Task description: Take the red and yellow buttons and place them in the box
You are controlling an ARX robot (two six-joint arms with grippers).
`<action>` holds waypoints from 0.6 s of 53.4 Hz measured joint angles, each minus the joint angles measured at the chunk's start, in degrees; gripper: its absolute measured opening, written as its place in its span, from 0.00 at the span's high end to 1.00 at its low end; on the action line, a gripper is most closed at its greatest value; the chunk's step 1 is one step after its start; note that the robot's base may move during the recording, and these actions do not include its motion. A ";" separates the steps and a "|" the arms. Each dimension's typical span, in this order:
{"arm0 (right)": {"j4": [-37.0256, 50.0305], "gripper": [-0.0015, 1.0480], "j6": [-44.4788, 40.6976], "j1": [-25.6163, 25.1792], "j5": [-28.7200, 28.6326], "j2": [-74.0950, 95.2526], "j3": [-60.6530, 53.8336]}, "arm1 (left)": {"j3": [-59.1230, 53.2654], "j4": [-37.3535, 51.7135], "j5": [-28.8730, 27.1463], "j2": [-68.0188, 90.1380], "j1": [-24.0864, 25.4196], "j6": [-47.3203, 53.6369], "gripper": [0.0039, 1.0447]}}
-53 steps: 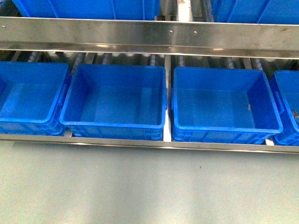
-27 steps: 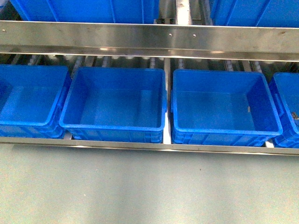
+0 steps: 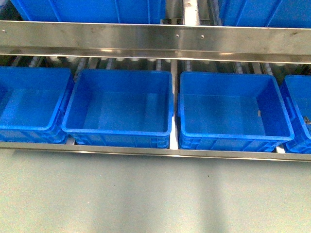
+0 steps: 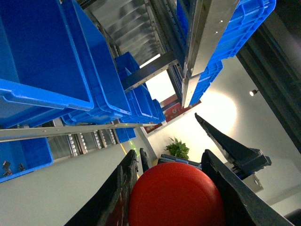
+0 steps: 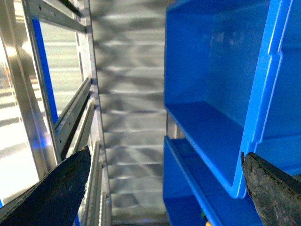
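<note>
The left gripper [image 4: 170,157] is closed on a red button [image 4: 176,197]. Its two dark fingers [image 4: 117,188] press the button's sides, and it fills the gap between them. The right gripper [image 5: 162,188] is spread wide with nothing between its tips.

The held button sits out in front of the blue crates [image 3: 117,107], apart from them and over none of them. In the front view the crates look bare of red or yellow pieces, and neither arm shows there. Inside the lower crate in the right wrist view is a yellow speck [image 5: 208,223], too small to name.

The button is a smooth, glossy dome of what looks like hard plastic. It is probably light and stiff, not fragile, but the rounded shiny surface could squirt out of a pinch taken high on the curve. The safest hold is likely across its widest girth, with steady, modest pressure.

The crates are moulded plastic with thick rolled rims, ribbed walls and flat floors. They stand behind a brushed stainless rail [image 3: 155,39] with small screw heads.
</note>
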 joint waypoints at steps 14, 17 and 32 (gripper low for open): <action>2.03 0.07 0.70 6.16 0.24 1.84 -0.26 | 1.51 -0.22 -0.44 0.61 -0.48 0.17 0.69; 3.28 0.07 0.59 7.15 0.20 2.51 -0.28 | 2.36 -0.24 -0.63 1.18 -0.87 0.20 0.69; 5.16 0.07 0.46 9.94 0.24 3.76 -0.57 | 4.66 -0.63 -0.68 3.78 -2.38 0.22 0.69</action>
